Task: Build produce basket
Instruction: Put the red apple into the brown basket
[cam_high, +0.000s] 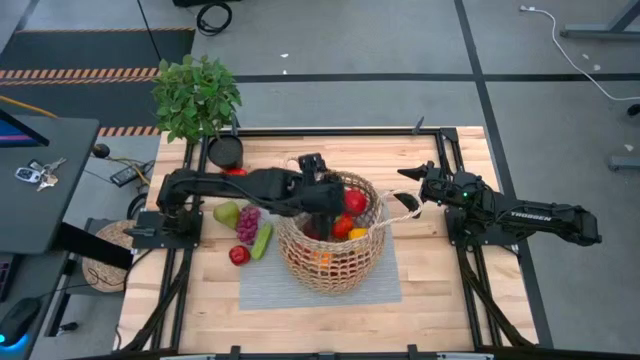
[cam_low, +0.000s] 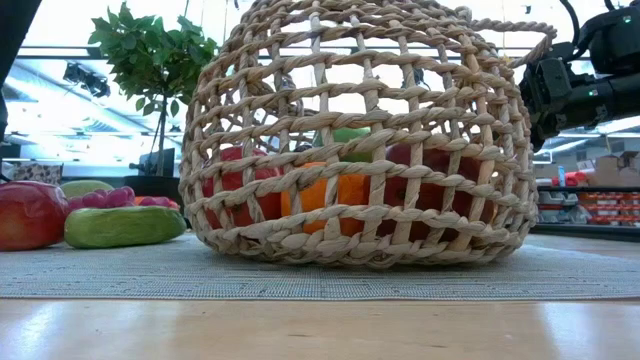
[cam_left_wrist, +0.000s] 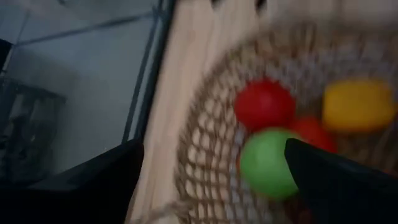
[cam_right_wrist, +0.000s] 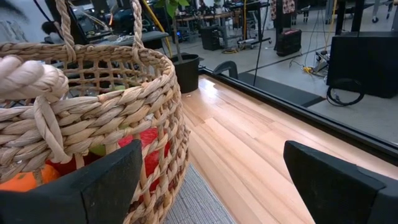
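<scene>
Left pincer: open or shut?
Open. The left pincer hangs over the basket, fingers spread wide, nothing between them.

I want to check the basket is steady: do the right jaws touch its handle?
Cannot tell. In the high view the right gripper sits at the basket handle, jaws open, but no view shows contact or gap plainly.
</scene>
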